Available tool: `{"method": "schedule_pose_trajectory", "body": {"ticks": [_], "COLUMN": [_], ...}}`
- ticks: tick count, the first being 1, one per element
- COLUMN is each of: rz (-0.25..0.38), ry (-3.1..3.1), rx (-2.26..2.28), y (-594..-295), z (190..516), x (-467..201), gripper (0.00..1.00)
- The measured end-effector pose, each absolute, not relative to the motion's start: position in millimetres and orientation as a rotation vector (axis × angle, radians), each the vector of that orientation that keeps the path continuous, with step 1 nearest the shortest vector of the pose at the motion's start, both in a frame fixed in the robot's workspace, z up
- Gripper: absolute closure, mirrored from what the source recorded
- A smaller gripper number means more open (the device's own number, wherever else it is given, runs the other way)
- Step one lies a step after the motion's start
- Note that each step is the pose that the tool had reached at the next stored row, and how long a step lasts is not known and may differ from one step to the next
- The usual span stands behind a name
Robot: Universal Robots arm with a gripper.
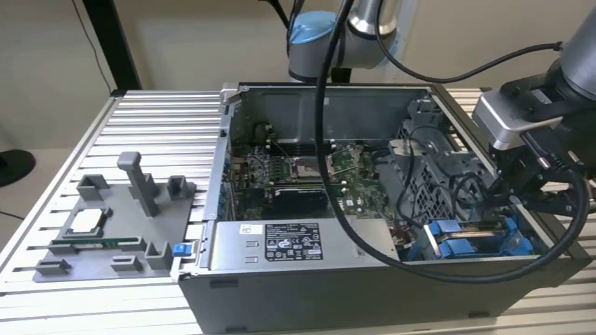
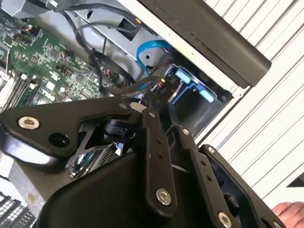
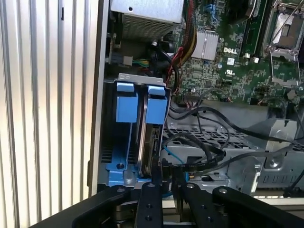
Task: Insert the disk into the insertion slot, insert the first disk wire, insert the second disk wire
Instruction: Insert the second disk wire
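Claw [image 3: 164,178]: fingers nearly together – pinching a dark wire plug at the disk's end
Disk [image 3: 151,142]: right before the claw, seated in the slot [image 3: 124,124] – blue frame showing

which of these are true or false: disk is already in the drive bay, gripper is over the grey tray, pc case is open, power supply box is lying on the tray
1. The disk sits in the insertion slot: true.
2. The gripper hangs over the grey fixture tray: false, it is at the disk's rear end inside the case.
3. The case is open: true.
4. The power-supply box lies on the tray: false, it is mounted in the case.
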State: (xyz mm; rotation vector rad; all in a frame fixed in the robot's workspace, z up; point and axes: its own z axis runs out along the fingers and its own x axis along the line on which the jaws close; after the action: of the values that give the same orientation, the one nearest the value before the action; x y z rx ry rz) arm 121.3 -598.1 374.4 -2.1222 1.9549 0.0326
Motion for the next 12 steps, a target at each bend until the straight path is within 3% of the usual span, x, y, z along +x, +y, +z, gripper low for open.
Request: {"method": "schedule_pose_trajectory", "body": {"ticks": [12], "rz": [0.110], "ry": [1.922], "rx": [-2.072], "y": [-608.0], "z": [367.4], "x": [121.4], "gripper": [0.00]}}
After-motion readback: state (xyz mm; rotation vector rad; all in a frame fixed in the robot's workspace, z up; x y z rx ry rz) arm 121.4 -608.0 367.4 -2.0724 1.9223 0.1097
